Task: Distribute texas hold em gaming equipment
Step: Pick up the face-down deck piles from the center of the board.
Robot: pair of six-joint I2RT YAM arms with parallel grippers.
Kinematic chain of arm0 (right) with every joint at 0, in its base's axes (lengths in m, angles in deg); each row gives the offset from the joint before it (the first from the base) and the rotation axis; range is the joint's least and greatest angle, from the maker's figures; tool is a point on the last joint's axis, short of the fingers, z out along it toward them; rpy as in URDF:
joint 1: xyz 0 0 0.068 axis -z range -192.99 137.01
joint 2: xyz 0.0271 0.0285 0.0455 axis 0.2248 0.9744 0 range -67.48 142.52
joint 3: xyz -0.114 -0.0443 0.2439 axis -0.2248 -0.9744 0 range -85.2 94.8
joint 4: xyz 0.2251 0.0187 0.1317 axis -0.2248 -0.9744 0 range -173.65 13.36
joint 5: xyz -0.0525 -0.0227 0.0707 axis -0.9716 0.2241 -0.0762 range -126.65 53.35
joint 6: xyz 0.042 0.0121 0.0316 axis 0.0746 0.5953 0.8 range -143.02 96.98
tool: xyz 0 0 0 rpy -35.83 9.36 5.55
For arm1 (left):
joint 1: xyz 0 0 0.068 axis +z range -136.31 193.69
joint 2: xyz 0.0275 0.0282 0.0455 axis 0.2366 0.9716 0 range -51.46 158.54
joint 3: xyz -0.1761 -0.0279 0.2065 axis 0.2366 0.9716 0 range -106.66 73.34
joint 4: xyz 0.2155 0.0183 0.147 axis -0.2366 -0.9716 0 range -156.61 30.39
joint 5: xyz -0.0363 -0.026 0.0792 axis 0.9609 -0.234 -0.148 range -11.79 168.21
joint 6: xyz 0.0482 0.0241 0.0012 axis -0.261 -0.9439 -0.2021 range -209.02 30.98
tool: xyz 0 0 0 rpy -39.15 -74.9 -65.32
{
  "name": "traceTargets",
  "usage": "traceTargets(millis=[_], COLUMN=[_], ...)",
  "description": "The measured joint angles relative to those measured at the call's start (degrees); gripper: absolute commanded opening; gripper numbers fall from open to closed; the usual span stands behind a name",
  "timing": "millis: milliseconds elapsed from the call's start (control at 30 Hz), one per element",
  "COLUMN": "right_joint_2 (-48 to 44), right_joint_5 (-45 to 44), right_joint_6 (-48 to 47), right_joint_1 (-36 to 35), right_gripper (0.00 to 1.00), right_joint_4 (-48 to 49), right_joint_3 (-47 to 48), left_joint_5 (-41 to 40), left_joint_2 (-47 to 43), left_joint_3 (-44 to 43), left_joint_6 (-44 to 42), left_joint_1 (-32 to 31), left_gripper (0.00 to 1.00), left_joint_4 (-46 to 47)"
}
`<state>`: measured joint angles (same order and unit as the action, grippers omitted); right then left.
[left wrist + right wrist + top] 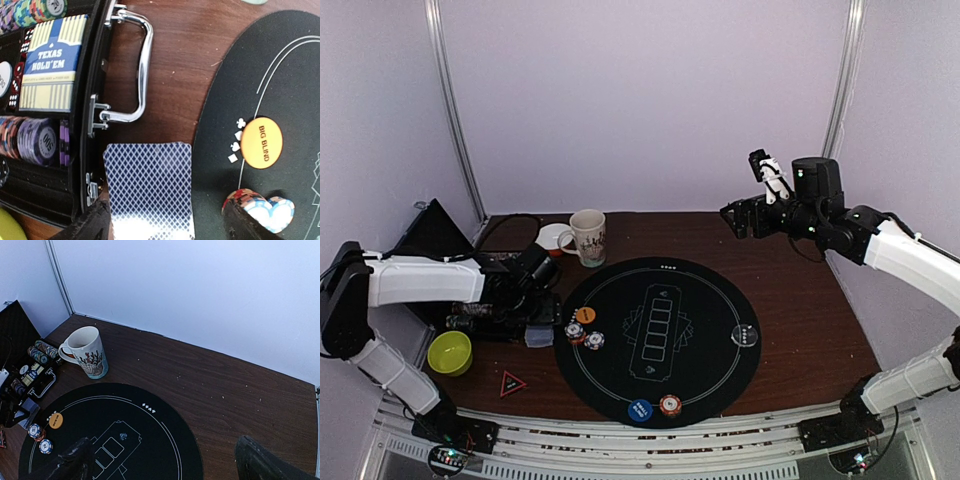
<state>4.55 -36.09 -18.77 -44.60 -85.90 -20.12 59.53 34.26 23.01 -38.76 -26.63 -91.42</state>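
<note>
As it lies, the card (150,187) (back up) runs lengthwise along the case (45,195).

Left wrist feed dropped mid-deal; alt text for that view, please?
A blue diamond-backed card lies on the wooden table between the fingers of the open left pincer, beside the black chip case. To its right on the black mat sit an orange BIG BLIND disc and two chip stacks.
</note>
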Motion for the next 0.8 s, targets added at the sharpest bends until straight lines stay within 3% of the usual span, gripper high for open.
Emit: traceTargets(millis=[200,500,800], right_joint_2=[0.0,0.0,0.0], right_joint_5=[0.2,0.4,0.4], right_joint_6=[0.0,0.0,0.0], right_joint_1=[0.0,0.0,0.0], right_gripper=[1.00,1.00,1.00], right_joint_4=[0.1,0.4,0.5], right_joint_3=[-0.2,-0.6,-0.7], left_joint_5=[0.1,1.8,2.1], left_joint_2=[-2.5,-3.1,-1.4], left_joint_3=[3.1,7.2,8.3], left_joint_6=[2.7,5.6,5.8], left_joint_1=[-0.2,-0.4,-0.4], left_gripper=[0.88,0.93,0.86], left_joint_4=[0.0,2.4,5.2])
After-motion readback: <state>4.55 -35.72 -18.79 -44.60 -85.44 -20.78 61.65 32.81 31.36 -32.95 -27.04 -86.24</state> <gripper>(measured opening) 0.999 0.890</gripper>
